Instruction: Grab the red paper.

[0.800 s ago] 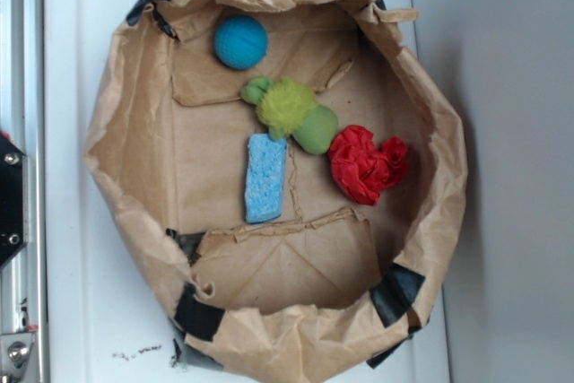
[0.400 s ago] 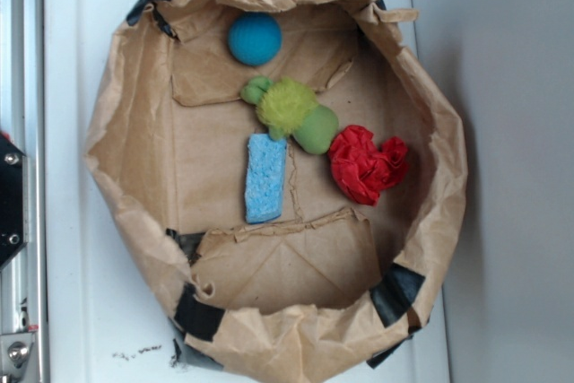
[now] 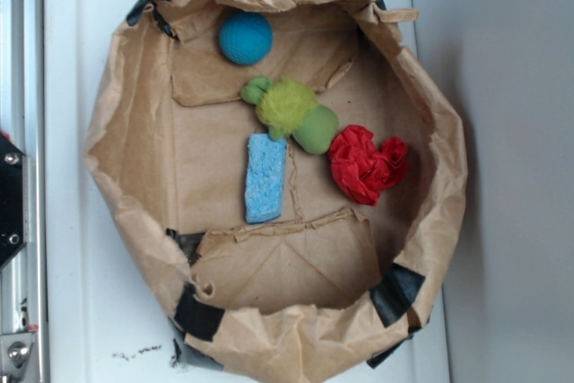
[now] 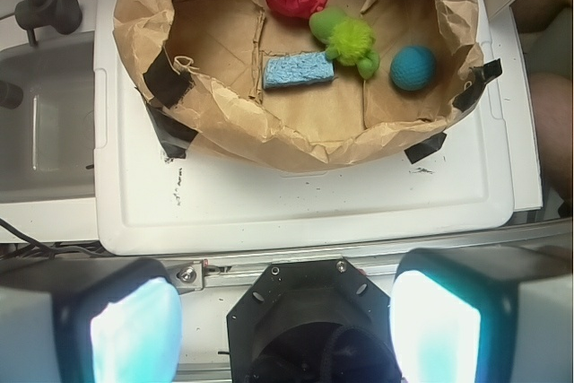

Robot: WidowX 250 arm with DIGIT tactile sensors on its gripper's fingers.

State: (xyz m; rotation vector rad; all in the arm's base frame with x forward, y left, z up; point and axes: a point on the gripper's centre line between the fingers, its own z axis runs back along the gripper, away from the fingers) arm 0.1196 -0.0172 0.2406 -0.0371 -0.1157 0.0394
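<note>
Red paper (image 3: 366, 164) touches green toy (image 3: 296, 114) (seemingly), beside sponge (image 3: 265, 178).

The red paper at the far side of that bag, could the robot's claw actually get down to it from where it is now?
Probably yes. The red paper lies uncovered on the floor of the open-topped brown paper bag, touching only the green toy on one side. The gripper is open, well outside the bag.

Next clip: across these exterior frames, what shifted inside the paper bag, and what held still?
Only the blue ball moved: it rolled right along the far side, then partway back left. The red paper, green toy and blue sponge stayed put in the brown paper bag. Nothing was gripped; the end effector is open, outside the bag.
</note>
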